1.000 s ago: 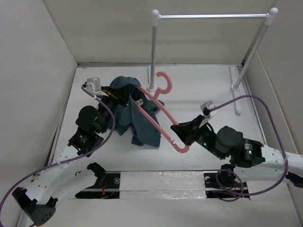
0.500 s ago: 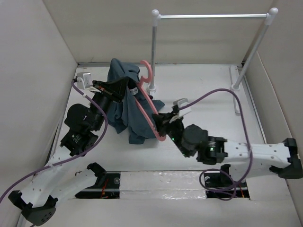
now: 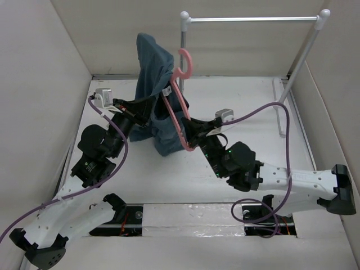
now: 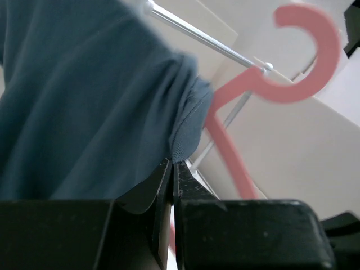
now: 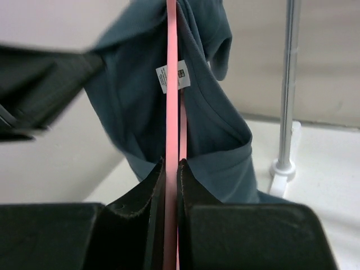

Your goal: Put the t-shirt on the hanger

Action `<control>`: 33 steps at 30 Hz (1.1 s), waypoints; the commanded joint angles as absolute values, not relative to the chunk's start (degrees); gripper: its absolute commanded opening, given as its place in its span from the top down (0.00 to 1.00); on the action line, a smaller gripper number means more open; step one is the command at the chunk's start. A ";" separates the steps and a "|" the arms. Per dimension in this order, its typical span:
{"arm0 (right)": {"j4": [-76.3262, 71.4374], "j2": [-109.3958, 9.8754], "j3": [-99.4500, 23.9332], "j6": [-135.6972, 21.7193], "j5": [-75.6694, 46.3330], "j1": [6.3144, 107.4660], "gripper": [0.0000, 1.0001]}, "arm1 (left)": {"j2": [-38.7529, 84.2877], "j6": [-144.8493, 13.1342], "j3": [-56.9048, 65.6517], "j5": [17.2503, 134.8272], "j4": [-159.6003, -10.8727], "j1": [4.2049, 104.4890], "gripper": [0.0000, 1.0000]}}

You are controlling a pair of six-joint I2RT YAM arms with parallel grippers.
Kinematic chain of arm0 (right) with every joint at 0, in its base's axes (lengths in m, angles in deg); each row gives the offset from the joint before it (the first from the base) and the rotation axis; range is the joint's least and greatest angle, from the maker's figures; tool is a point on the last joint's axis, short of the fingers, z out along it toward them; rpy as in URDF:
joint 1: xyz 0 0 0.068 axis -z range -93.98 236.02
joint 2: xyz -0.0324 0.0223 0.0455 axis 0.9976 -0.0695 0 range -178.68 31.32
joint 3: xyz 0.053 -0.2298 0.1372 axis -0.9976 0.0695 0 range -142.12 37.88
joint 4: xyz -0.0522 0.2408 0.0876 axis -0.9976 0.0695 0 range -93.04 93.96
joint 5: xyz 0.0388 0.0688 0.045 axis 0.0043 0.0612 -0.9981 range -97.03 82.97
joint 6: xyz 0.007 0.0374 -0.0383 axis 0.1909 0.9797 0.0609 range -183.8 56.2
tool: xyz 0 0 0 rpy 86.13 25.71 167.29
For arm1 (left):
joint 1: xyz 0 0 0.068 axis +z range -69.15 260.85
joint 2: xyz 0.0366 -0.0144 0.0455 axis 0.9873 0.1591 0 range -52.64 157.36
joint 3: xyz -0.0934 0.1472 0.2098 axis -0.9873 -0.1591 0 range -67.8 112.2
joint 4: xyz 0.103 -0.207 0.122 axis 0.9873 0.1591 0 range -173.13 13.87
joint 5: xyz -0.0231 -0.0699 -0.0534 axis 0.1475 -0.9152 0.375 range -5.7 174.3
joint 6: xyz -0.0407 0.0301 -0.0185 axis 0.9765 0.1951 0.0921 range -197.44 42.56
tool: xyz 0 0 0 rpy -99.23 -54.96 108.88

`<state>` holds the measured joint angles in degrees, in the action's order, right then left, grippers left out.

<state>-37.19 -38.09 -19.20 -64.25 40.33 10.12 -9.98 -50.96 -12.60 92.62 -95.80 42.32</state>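
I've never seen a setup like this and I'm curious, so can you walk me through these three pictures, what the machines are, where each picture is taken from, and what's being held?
These are two robot arms, left and right, bolted to the near edge of a white table, each ending in a two-finger gripper. The wide picture comes from a fixed camera above and behind them. The other two come from cameras on the wrists, looking out along the grippers. The left gripper pinches a dark teal t-shirt, holding it up. The right gripper is clamped on a pink hanger, raised against the shirt's neck. At the back stands a rack with silver posts and a silver bar.
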 commanded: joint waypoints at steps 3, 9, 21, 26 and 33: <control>-47.52 -36.25 -21.27 -60.48 35.18 17.18 1.00 | -5.45 -50.11 -13.48 84.66 -101.59 42.09 1.00; -51.19 -39.00 -21.99 -54.75 25.50 25.72 1.00 | -2.10 -48.70 -13.83 77.00 -105.90 42.09 1.00; -55.25 -33.30 -12.51 -56.25 20.39 23.36 1.00 | -9.13 -51.24 -16.12 76.30 -106.16 42.09 0.57; -53.50 -28.10 -8.01 -55.10 20.22 21.16 1.00 | -12.29 -49.06 -16.64 82.78 -106.76 42.09 0.48; -50.33 -27.04 -7.56 -57.48 21.80 17.20 1.00 | -6.07 -46.51 -10.06 86.49 -106.95 42.09 0.26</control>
<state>-44.93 -28.08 -6.64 -56.54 21.16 18.86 -9.15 -48.49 -13.47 84.33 -103.78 42.28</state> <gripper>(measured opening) 0.120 0.726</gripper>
